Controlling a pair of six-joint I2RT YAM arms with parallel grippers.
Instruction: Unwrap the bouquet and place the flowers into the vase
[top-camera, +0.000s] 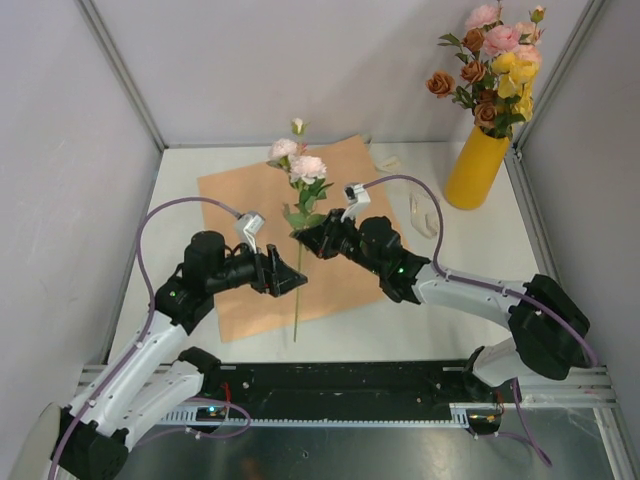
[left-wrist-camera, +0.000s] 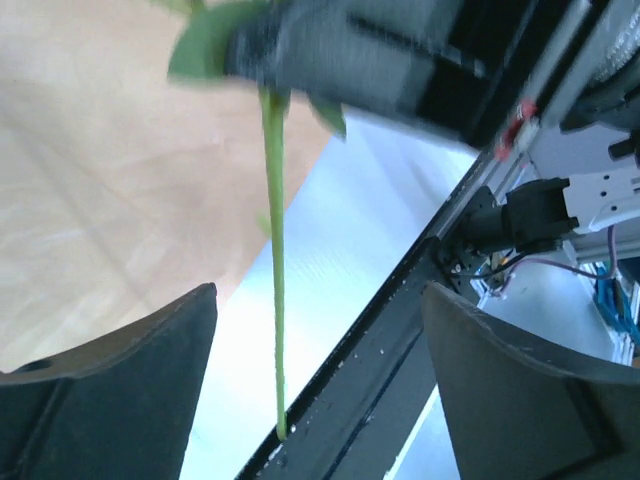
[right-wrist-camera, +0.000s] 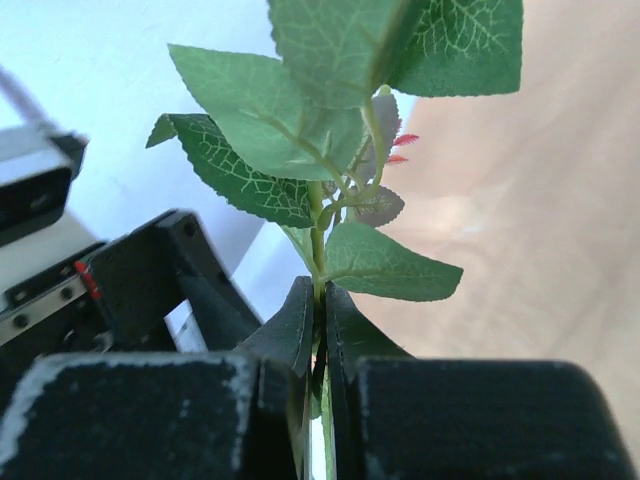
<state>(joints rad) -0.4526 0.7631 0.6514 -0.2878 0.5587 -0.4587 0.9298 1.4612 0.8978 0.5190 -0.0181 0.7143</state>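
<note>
Currently right gripper (right-wrist-camera: 320, 312) jaws are pinching a leafy stem (right-wrist-camera: 318, 230).
Left gripper (left-wrist-camera: 320, 300) jaws are hanging spread over peach paper (top-camera: 235, 200).

A white table (top-camera: 380, 335) is lying flat under soft, even light. Pale grey walls are closing it in: one (top-camera: 60, 150) is standing on the left, one (top-camera: 300, 60) is running along the far side, and one (top-camera: 600, 180) is rising on the right. Silver posts (top-camera: 120, 70) are marking the far corners. A black rail (top-camera: 340, 380) is running along the near edge, and a dull metal plate (top-camera: 400, 450) is lying nearer still.
</note>
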